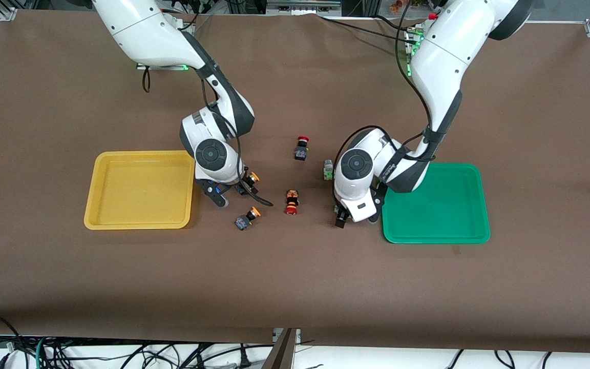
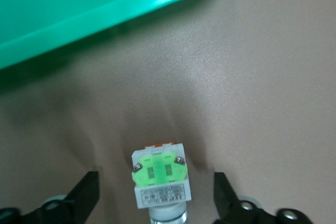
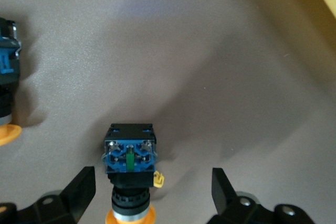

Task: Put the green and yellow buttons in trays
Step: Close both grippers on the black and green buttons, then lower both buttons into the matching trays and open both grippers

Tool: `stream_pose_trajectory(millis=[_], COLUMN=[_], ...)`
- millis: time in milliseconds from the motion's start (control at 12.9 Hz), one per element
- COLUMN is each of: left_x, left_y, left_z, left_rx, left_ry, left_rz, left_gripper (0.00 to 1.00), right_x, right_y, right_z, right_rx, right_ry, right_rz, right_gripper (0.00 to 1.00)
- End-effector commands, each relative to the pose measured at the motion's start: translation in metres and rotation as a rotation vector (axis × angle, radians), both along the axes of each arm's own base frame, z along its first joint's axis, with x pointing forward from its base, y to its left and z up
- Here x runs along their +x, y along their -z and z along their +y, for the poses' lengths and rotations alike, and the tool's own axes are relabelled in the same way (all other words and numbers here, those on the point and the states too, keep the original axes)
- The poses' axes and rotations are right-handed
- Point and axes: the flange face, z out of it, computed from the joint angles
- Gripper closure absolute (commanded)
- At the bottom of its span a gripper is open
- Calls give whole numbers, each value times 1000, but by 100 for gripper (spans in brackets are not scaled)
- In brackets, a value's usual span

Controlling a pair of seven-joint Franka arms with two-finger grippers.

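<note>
Bracketing buttons, both hands

Left hand [image 2: 156, 195] is straddling a green button [image 2: 159, 179] with fingers wide, green tray [image 1: 436, 203] at its 3 o'clock. Right hand [image 3: 153, 192] is spreading wide around a yellow button [image 3: 129, 174], yellow tray [image 1: 139, 189] at its 9 o'clock on the surface [image 1: 295, 287].

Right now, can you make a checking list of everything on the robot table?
Surface: brown table, cloth-covered.
Job's things: yellow tray and green tray hold no buttons; green button, second green button, yellow button and second yellow button lie on the table.
Clutter: two red buttons.
Grippers: left gripper open around green button; right gripper open around yellow button.
Cables: on arms, below table edge.
Surroundings: metal frame.
</note>
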Motion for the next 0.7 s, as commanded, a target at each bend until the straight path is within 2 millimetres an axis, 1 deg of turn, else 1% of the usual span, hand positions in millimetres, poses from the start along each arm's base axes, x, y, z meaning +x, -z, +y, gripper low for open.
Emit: stream_pose_trajectory(millis=[0, 78, 155, 233, 310, 388, 466, 543, 621], left_x=[6, 5, 5, 7, 12, 17, 19, 24, 32], left_y=[-1, 0, -1, -5, -13, -30, -45, -63, -82], left_z=[5, 3, 4, 5, 9, 19, 29, 43, 66], left_rx=[1, 2, 3, 6, 8, 28, 62, 90, 111], left_ry=[-23, -20, -13, -4, 2, 20, 63, 127, 187], left_rz=[-31, -30, -31, -35, -40, -34, -4, 19, 42], left_gripper=[58, 75, 85, 88, 88, 88, 87, 84, 84], right_x=[-1, 0, 3, 5, 11, 18, 24, 31, 37], right_y=[6, 8, 6, 3, -6, -29, -48, -71, -80], right_z=[4, 4, 2, 0, -6, -16, -29, -47, -71], right_rx=[0, -2, -3, -2, -7, -19, -34, -42, -47], right_ry=[26, 39, 52, 37, 9, -17, -54, -90, -128], right_rz=[-22, -24, -27, -30, -41, -40, -9, 33, 92], right_gripper=[41, 72, 100, 100, 100, 100, 100, 100, 100])
